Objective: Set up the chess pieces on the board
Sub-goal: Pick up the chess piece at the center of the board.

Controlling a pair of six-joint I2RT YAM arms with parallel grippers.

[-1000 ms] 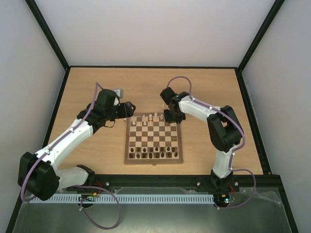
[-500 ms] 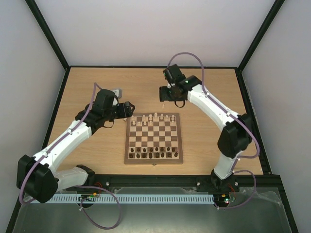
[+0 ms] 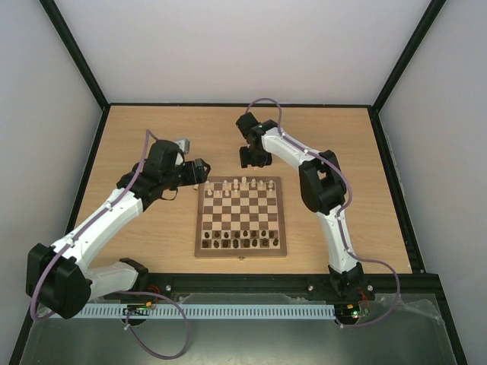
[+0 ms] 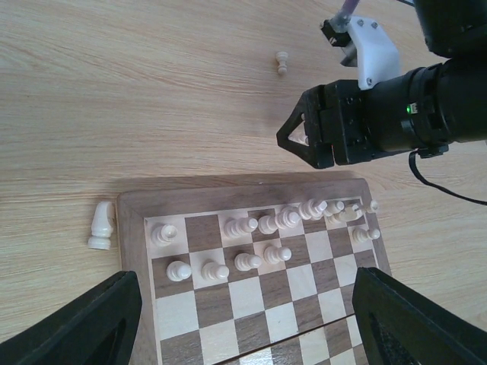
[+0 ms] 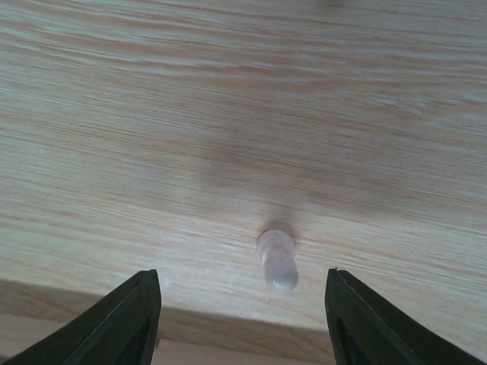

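From the overhead camera, the board (image 3: 199, 220) was seen lying at the middle of the table (image 3: 137, 129), between the two arms. Its far two rows were partly filled with cream chess pieces (image 3: 235, 185), and its near two rows were filled with dark chessmen (image 3: 243, 242). The left gripper (image 3: 202, 173) was held just off the board's far left corner. The right gripper (image 3: 252, 158) was held low over the bare wood beyond the far edge. How far either one was spread could not be judged from this height.

In the left wrist view, the chess pieces (image 4: 259, 232) were shown standing in two ragged rows on the board (image 4: 134, 220), crowded towards the right end of the back row. One larger cream piece (image 4: 101, 226) was seen on the table (image 4: 114, 91) just beside the board's corner, off the frame. A small pawn (image 4: 282, 61) was seen lying on its side well beyond the board. The left gripper (image 4: 242, 304) was spread wide above the board, with nothing between its fingers (image 4: 84, 323). The right gripper (image 4: 304, 141) was seen near the far edge, apart from the pawn.

In the right wrist view, the right gripper (image 5: 240, 277) was shown wide open. Its fingers (image 5: 125, 319) were set on either side of a lone pale piece (image 5: 278, 260) standing on the table (image 5: 228, 91), and the piece was touched by neither finger. A darker band along the bottom was possibly the board's frame, though that was not made clear.
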